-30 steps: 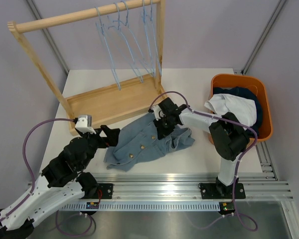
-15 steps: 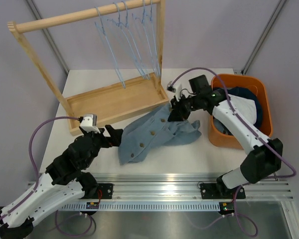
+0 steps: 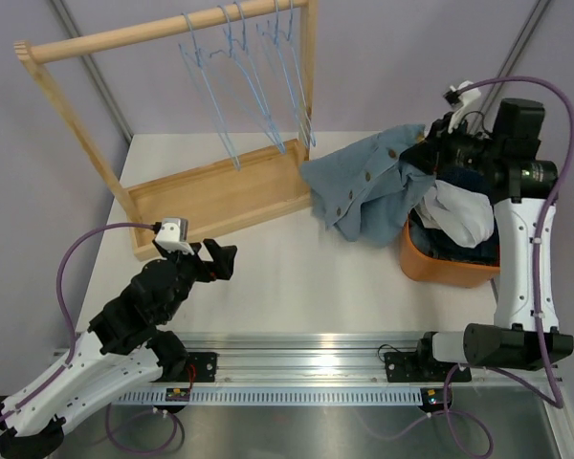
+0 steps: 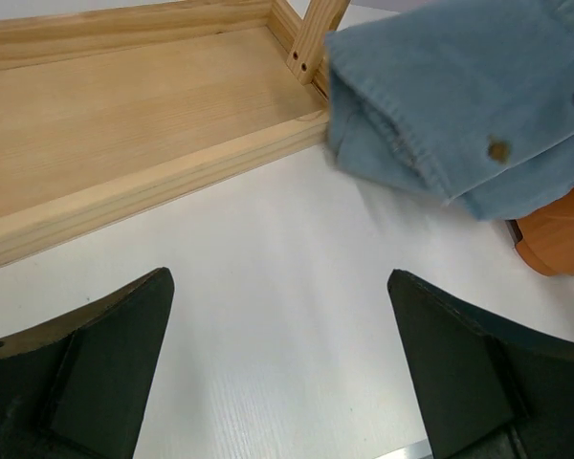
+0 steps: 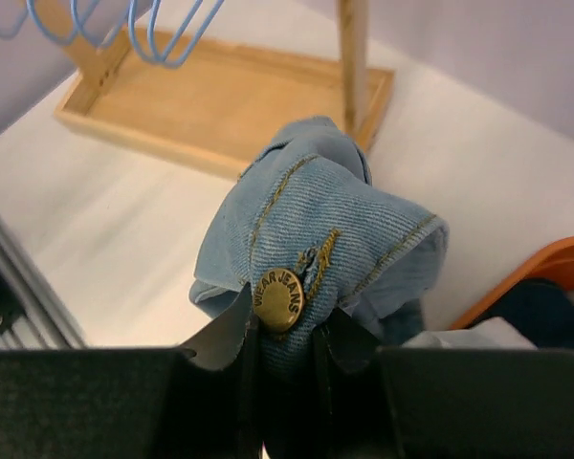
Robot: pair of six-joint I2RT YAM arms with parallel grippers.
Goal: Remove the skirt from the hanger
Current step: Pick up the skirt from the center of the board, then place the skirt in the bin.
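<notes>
Top external: we hold denim skirt (image 3: 364, 186) aloft in right gripper (image 3: 429, 146), jaws clamped on waistband at brass button (image 5: 280, 299). Skirt hangs clear of blue wire hangers (image 3: 258, 86), partly over orange basket (image 3: 430, 268), which we judge likely drop spot. Left gripper (image 3: 218, 260) jaws wide apart, empty, parked low so it stays out of way.

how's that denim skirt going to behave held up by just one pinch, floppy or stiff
Probably floppy: the denim skirt drapes in loose folds below the right gripper. Likely heavyish for cloth, being thick buttoned denim, so it may swing. The pinch sits at a metal button, which might slip.
</notes>
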